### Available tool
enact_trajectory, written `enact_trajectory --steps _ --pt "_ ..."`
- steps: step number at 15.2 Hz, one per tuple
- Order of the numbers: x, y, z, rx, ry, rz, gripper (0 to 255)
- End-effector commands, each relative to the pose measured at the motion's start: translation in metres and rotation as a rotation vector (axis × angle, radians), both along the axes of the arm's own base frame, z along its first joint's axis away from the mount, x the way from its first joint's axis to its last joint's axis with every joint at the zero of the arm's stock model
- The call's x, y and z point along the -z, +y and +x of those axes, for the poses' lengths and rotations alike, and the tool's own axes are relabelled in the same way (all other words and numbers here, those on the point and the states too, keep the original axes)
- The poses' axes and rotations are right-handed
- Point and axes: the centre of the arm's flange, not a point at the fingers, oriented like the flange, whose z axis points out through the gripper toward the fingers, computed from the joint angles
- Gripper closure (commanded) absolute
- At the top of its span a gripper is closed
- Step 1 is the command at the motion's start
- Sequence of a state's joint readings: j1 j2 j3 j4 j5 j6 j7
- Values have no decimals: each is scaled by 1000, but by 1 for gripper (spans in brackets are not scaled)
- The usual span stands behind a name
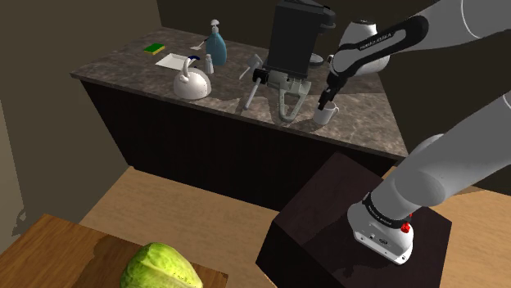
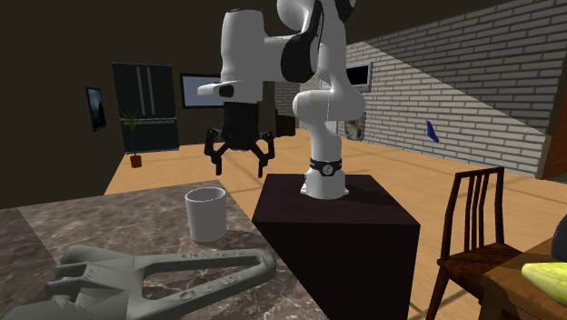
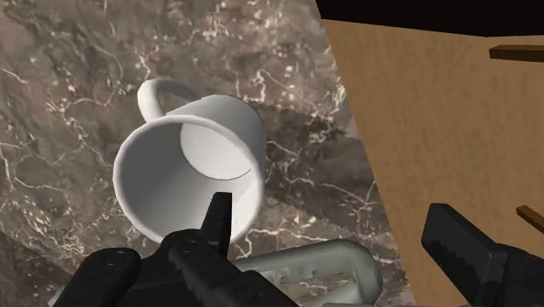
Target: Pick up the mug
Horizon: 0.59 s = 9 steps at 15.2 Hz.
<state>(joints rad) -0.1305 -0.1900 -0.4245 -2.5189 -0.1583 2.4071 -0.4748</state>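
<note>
A white mug (image 1: 325, 114) stands upright on the dark marble counter (image 1: 123, 72), near its front edge. In the second exterior view the mug (image 2: 206, 214) sits below my gripper (image 2: 241, 162), which hangs open a short way above it. In the shoulder view the gripper (image 1: 329, 100) hovers just over the mug's rim. The wrist view looks down into the mug (image 3: 187, 166), handle pointing away. The gripper (image 3: 344, 235) is open; one fingertip (image 3: 218, 216) overlaps the rim, and the other finger (image 3: 471, 249) is well off to the side past the counter's edge. Nothing is held.
A grey forked tool (image 2: 164, 273) lies beside the mug on the counter. Further along stand a black coffee machine (image 1: 295, 37), a white kettle (image 1: 191, 82) and a blue bottle (image 1: 215, 41). A wooden chair (image 2: 472, 218) and a table with a cabbage (image 1: 160, 266) stand on the floor.
</note>
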Motion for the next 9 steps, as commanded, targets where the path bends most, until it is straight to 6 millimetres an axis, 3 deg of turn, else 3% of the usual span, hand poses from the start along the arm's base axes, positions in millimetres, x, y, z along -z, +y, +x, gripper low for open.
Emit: enact_trajectory --steps 1,3,9 --pt "18 -22 8 -5 -7 -5 0" --pt "29 -35 14 -8 -12 -6 0" --pt "61 -35 14 -8 -12 -6 0"
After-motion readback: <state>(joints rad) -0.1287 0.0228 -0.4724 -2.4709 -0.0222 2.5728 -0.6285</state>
